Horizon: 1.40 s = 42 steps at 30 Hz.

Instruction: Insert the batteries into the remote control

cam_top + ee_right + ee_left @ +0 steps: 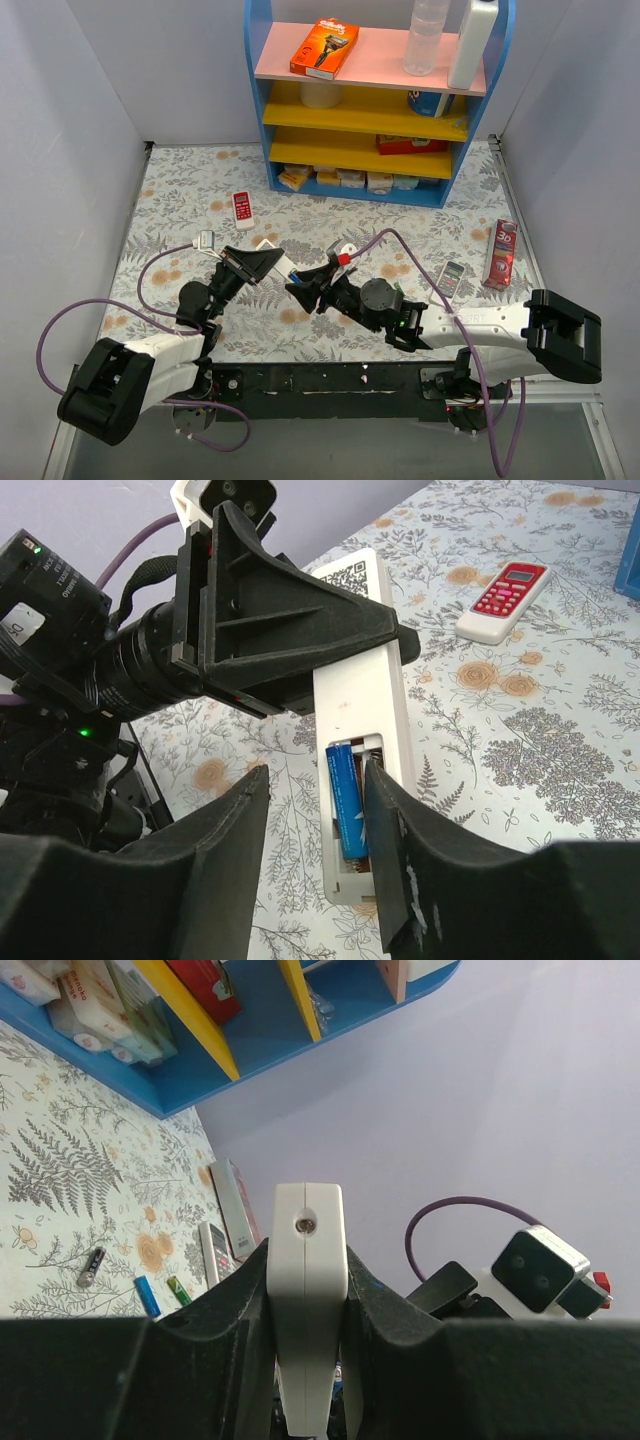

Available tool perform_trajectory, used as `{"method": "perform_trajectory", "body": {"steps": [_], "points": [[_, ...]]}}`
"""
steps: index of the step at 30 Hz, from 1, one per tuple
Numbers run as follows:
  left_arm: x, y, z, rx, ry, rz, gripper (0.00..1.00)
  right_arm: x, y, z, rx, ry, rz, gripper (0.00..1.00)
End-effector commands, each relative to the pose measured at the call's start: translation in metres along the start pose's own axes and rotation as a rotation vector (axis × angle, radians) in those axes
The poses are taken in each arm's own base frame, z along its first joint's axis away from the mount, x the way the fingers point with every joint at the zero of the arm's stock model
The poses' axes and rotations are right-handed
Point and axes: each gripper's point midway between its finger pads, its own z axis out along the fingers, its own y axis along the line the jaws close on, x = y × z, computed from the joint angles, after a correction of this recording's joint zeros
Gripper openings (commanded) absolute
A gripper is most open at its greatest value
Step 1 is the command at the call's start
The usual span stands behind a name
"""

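The remote control (360, 695) hangs back-up above the flowered table (560, 730), its battery bay (372, 748) uncovered and one blue battery (343, 798) lying in the slot on the bay's near side. The left gripper (307, 1252) is clamped on the remote's far half, leaving the bay end unsupported. The right gripper (317, 768) straddles that free end with its fingers apart and gripping nothing; one finger (390, 880) stands just beside the battery and covers the bay's second slot, so whether that slot is filled cannot be told.

The nearest risk sits in the bay itself. The battery looks laid in rather than certainly pressed home, and if the spring contact is pushing on it, it could lift or spring out with nothing holding it down. The finger close beside it could also catch its edge on any sideways move and drag it from the slot. Any hard push at the bay end could pivot the remote in the left gripper's hold, since the clamp is at the other half. Whether the battery faces the correct way cannot be read from here.

To the right of the held remote, on the table, lie more loose batteries, blue (147, 1295), green (178, 1290) and dark (92, 1265); being round and slight, they may roll away from a closing pinch. A red-and-white remote (503, 600) lies well beyond the held remote, out of play.
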Motion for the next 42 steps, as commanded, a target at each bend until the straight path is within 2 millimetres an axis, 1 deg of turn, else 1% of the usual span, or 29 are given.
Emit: {"method": "perform_trajectory", "body": {"steps": [1,3,10,13,16,18,19,20,21,22,23,24,25,26,27,28,29,30,31,32,33,34,35,36,38,39,40,41,42], "points": [[0.013,-0.013,-0.014,0.045,0.046,-0.179,0.0,-0.008,-0.017,0.0,0.078,0.012,-0.064,0.52],[0.014,-0.01,-0.014,0.035,0.046,-0.181,0.0,-0.014,-0.015,-0.001,0.073,0.0,-0.067,0.53],[0.014,-0.004,-0.014,0.014,0.041,-0.162,0.0,-0.02,-0.016,-0.004,0.079,-0.006,-0.075,0.54],[0.013,-0.001,-0.012,-0.001,0.039,-0.142,0.0,-0.018,-0.016,-0.005,0.079,0.005,-0.08,0.53],[0.013,0.001,-0.012,-0.016,0.044,-0.12,0.0,-0.024,-0.013,-0.009,0.061,0.003,-0.1,0.52],[0.017,0.008,-0.013,-0.043,0.058,-0.109,0.0,-0.029,-0.013,-0.013,0.048,0.006,-0.147,0.51],[0.018,0.008,-0.014,-0.046,0.065,-0.103,0.0,-0.03,-0.013,-0.015,0.04,0.01,-0.177,0.5],[0.016,0.006,-0.008,-0.048,0.07,-0.097,0.0,-0.031,-0.013,-0.017,0.03,0.017,-0.225,0.5],[0.019,0.005,-0.008,-0.047,0.09,-0.093,0.0,-0.039,-0.012,-0.02,0.023,0.002,-0.25,0.5],[0.02,0.005,-0.007,-0.048,0.101,-0.081,0.0,-0.037,-0.012,-0.023,0.008,0.023,-0.287,0.5],[0.021,0.005,-0.006,-0.049,0.114,-0.078,0.0,-0.039,-0.01,-0.026,-0.007,0.025,-0.317,0.49],[0.023,0.003,-0.005,-0.042,0.13,-0.073,0.0,-0.049,-0.008,-0.029,-0.03,0.016,-0.396,0.49],[0.024,0.002,-0.005,-0.04,0.139,-0.068,0.0,-0.044,-0.005,-0.032,-0.063,0.054,-0.437,0.49],[0.025,0.001,-0.004,-0.039,0.146,-0.067,0.0,-0.044,-0.004,-0.035,-0.085,0.073,-0.479,0.49],[0.026,0.0,-0.004,-0.037,0.152,-0.065,0.0,-0.048,-0.001,-0.038,-0.11,0.077,-0.538,0.49],[0.028,-0.002,-0.005,-0.032,0.172,-0.063,0.0,-0.056,0.009,-0.038,-0.162,0.075,-0.568,0.49],[0.029,-0.002,-0.004,-0.034,0.179,-0.056,0.0,-0.046,0.009,-0.043,-0.195,0.133,-0.603,0.49],[0.029,-0.006,-0.002,-0.023,0.191,-0.047,0.0,-0.047,0.014,-0.045,-0.229,0.146,-0.628,0.49],[0.031,-0.008,-0.001,-0.017,0.208,-0.04,0.0,-0.051,0.025,-0.046,-0.296,0.148,-0.675,0.49],[0.033,-0.006,-0.001,-0.025,0.223,-0.033,0.0,-0.044,0.024,-0.049,-0.323,0.192,-0.699,0.49],[0.032,-0.012,0.002,-0.011,0.228,-0.019,0.0,-0.039,0.025,-0.049,-0.343,0.222,-0.726,0.48],[0.034,-0.014,0.001,-0.005,0.249,-0.013,0.0,-0.035,0.031,-0.05,-0.4,0.237,-0.758,0.48],[0.035,-0.013,0.002,-0.012,0.259,-0.011,0.0,-0.043,0.036,-0.049,-0.419,0.23,-0.775,0.48],[0.036,-0.016,0.002,-0.004,0.265,0.004,0.0,-0.027,0.032,-0.052,-0.44,0.304,-0.792,0.48],[0.037,-0.019,0.003,0.002,0.285,0.013,0.0,-0.03,0.037,-0.05,-0.477,0.316,-0.825,0.47],[0.037,-0.02,0.003,0.006,0.289,0.021,0.0,-0.023,0.036,-0.05,-0.49,0.351,-0.832,0.47],[0.037,-0.023,0.004,0.014,0.293,0.03,0.0,-0.02,0.037,-0.05,-0.509,0.362,-0.838,0.46],[0.038,-0.022,0.004,0.011,0.304,0.031,0.0,-0.025,0.039,-0.048,-0.515,0.354,-0.851,0.45],[0.039,-0.023,0.004,0.014,0.31,0.04,0.0,-0.02,0.037,-0.047,-0.523,0.378,-0.854,0.44]]}}
